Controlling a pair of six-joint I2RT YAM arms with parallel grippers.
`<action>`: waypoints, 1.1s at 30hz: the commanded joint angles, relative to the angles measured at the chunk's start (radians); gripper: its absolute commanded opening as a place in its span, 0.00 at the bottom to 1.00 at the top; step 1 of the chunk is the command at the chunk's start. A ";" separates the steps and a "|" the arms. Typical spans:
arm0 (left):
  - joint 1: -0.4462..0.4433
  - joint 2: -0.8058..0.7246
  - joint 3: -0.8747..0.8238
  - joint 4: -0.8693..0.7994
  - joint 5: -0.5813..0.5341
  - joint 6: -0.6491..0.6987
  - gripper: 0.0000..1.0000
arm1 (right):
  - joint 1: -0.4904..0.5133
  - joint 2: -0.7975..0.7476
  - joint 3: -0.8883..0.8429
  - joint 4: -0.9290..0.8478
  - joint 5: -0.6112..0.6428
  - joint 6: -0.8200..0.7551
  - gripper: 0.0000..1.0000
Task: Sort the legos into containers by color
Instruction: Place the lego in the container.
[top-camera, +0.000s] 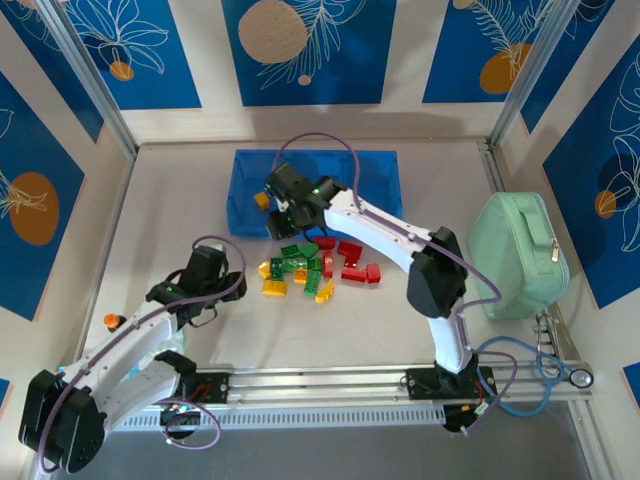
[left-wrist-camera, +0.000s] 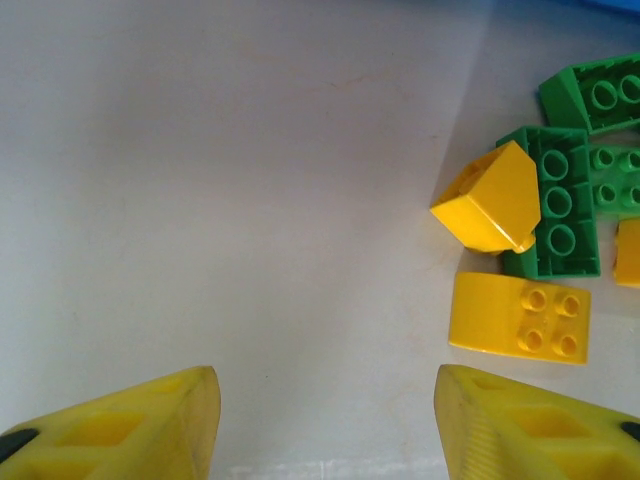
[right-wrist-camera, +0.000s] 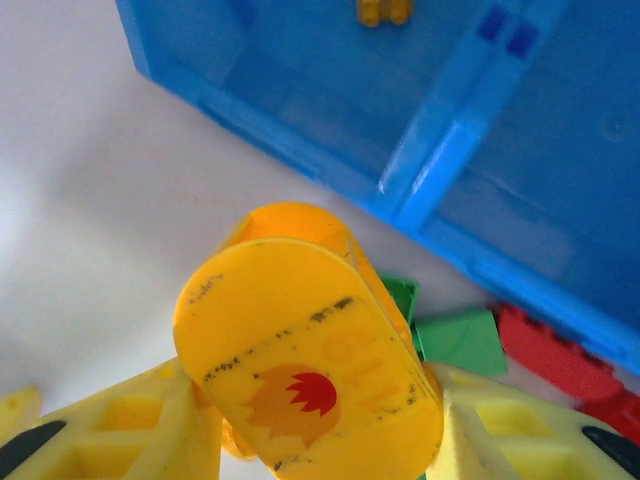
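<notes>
The right gripper (right-wrist-camera: 310, 425) is clamped on a rounded yellow-orange piece (right-wrist-camera: 300, 330) with a flame sticker on its face. It hangs over the counter (right-wrist-camera: 90, 200) just short of the near wall of the blue tray (right-wrist-camera: 300, 150). Past that wall, in the compartment ahead of it, lies one small yellow brick (right-wrist-camera: 384, 10). A raised divider separates that compartment from the next one. Just behind the held piece, green and red bricks lie on the counter against the outside of the tray wall.

The left gripper (left-wrist-camera: 325, 425) stands partly open with nothing between its fingers, low over bare counter. Off to its right lie a yellow wedge (left-wrist-camera: 490, 195) leaning on a green brick (left-wrist-camera: 560, 205), and a yellow four-stud brick (left-wrist-camera: 520, 318) just beside them.

From above, the main pile (top-camera: 315, 268) sits on the counter between the two arms and just in front of the tray: reds toward the right, greens in the middle, yellows along the left and near edge. A mint-green case (top-camera: 520, 255) lies well apart to the right.

The sorting looks to be at an early stage. One yellow is in the tray and a second yellow-orange piece is on its way. Roughly a dozen or more bricks wait on the counter. Red and green appear not yet begun, and two compartments look unclaimed.
</notes>
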 joint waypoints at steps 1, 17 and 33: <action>-0.016 -0.045 -0.036 -0.032 0.002 -0.033 0.59 | 0.007 0.080 0.142 -0.056 -0.038 -0.033 0.36; -0.019 -0.188 -0.068 -0.089 0.013 -0.037 0.59 | -0.028 0.540 0.730 -0.142 -0.049 -0.144 0.37; -0.024 -0.179 -0.009 -0.115 0.018 -0.011 0.59 | -0.018 0.510 0.760 -0.126 -0.002 -0.170 0.68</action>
